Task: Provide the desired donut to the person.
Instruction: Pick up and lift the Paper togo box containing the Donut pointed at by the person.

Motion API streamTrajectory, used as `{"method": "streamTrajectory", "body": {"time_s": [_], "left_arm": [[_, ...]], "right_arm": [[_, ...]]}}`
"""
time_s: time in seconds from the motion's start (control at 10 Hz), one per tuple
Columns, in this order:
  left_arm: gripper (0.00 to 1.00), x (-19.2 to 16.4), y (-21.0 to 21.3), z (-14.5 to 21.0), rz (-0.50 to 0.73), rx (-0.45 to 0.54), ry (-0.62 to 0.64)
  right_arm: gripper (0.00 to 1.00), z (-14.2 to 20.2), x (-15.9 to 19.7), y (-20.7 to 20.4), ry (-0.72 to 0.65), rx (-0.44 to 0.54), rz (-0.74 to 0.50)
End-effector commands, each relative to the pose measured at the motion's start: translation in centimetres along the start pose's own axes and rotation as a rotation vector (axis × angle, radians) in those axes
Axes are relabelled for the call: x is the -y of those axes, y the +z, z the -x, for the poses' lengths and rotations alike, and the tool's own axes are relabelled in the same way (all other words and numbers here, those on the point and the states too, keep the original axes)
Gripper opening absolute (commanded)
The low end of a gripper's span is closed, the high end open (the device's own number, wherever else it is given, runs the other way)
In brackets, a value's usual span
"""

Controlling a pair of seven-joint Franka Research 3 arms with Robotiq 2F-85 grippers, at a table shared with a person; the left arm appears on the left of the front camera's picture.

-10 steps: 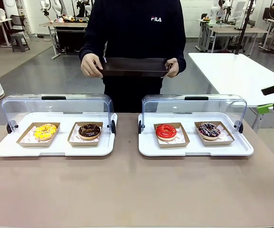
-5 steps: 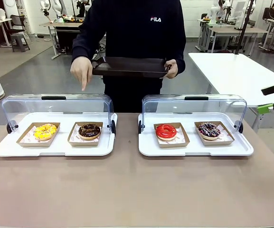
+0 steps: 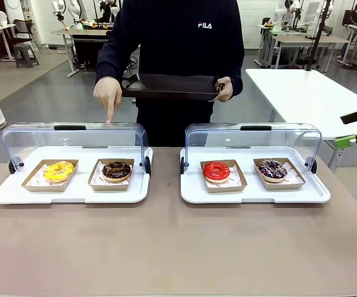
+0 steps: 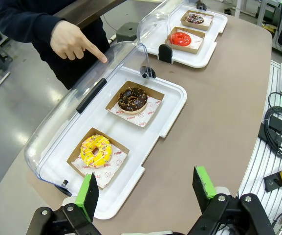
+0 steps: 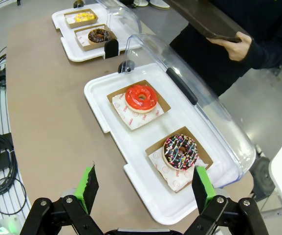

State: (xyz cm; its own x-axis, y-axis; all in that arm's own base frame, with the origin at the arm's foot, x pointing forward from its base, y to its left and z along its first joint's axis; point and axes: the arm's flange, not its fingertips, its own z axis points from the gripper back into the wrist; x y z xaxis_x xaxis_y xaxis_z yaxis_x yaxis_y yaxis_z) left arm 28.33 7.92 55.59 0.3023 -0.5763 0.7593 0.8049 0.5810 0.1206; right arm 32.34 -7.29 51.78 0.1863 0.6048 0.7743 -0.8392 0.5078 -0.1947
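Left gripper (image 4: 144, 180) hangs spread and empty; the person's hand (image 4: 70, 41) points over the chocolate donut (image 4: 132, 98), likely next to grasp.

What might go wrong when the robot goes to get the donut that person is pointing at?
1. The pointing hand hovers above the clear lid, near the chocolate donut. The yellow sprinkled donut shares that case, so the robot might pick the wrong one.
2. The hand is close, so a reaching arm might bump it or the lid.
3. The left arm's open jaws might squash the donut.
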Motion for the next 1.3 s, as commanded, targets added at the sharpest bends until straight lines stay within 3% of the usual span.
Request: {"method": "streamTrajectory", "body": {"time_s": [0.0,0.9,1.2], "left_arm": [[1.0,-0.1,0.0,0.0,0.0,0.006,0.0],[1.0,0.0,0.0,0.0,0.0,0.0,0.0],[1.0,-0.4,-10.1,-2.8,0.084,-0.303,-0.146]], "right_arm": [[1.0,0.1,0.1,-0.2,-0.002,0.014,-0.007],[1.0,0.1,0.1,-0.2,-0.002,0.014,-0.007],[1.0,0.1,0.1,-0.2,-0.002,0.014,-0.007]]}}
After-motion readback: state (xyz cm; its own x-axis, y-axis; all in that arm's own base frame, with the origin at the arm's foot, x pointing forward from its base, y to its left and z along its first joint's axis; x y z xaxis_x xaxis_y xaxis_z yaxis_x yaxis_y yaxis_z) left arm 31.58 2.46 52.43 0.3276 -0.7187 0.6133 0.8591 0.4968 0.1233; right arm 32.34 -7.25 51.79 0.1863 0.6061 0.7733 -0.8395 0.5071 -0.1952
